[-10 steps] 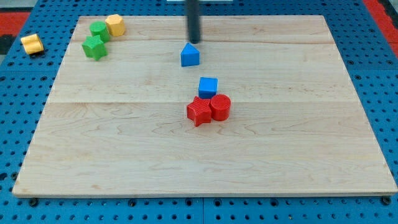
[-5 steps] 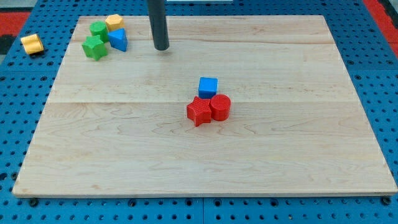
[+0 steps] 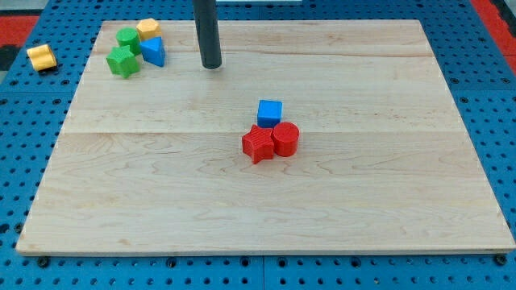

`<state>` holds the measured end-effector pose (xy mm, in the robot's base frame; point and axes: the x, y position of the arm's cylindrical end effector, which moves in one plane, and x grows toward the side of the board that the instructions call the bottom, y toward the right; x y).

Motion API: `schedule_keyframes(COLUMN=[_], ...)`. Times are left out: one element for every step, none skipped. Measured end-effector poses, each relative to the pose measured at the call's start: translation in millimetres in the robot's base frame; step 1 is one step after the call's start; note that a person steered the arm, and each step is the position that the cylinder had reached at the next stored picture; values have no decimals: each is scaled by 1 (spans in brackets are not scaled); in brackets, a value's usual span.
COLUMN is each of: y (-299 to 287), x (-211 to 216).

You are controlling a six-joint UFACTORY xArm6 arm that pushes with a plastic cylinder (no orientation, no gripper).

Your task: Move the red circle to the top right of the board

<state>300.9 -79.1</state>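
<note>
The red circle (image 3: 286, 138) lies near the board's middle, touching a red star (image 3: 258, 144) on its left. A blue cube (image 3: 270, 111) sits just above them, touching or nearly so. My tip (image 3: 211, 66) is on the board near the view's top, left of centre, well apart from the red circle, up and to its left. A blue triangular block (image 3: 153, 51) lies left of the tip.
At the board's top left corner a green star (image 3: 122, 61), a green round block (image 3: 127, 38) and a yellow block (image 3: 147, 29) cluster with the blue triangular block. Another yellow block (image 3: 40, 56) lies off the wooden board (image 3: 387, 201) at the left.
The blue triangular block has gone from the top centre to the top left cluster. My tip moved left after it, then edged slightly right. The red blocks and the blue cube stayed put.
</note>
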Motion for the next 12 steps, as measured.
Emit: schedule_keyframes(y=[-2,-3,-10,-24,-33,-35,-38,-39,-39,-39,-55,-44], x=[0,0,0,0,0,0,0,0,12,41,75,154])
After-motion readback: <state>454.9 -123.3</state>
